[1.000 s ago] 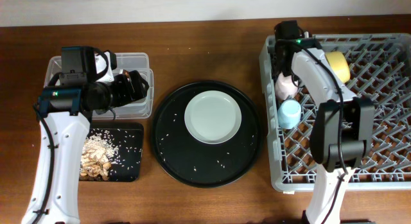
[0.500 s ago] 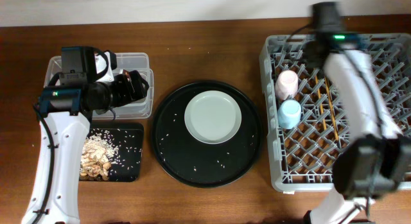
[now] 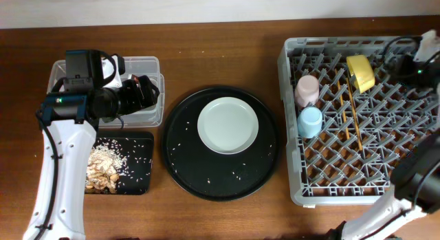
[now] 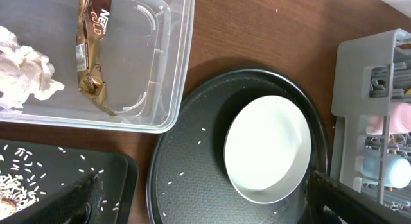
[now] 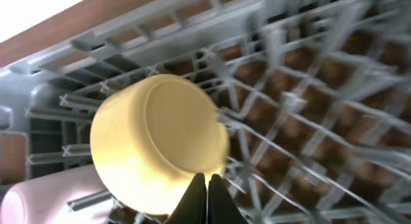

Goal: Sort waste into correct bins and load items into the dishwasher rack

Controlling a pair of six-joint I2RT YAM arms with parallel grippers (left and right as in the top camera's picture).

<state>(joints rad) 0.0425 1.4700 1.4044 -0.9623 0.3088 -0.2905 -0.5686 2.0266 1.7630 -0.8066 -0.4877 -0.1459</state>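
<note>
The table [image 3: 227,61] I work at is dark reddish-brown wood with a fine grain running lengthwise, under soft, even light. Beyond its far edge I see only a narrow strip of plain pale wall [image 3: 206,6].

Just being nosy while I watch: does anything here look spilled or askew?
Yes. Loose rice grains lie scattered over the round black tray around the pale plate. In the grey rack, the yellow bowl lies tipped on its side.

White arm links [image 3: 58,164], black joints [image 3: 103,102], green status lights [image 3: 59,100], black cables [image 3: 393,45]
</note>
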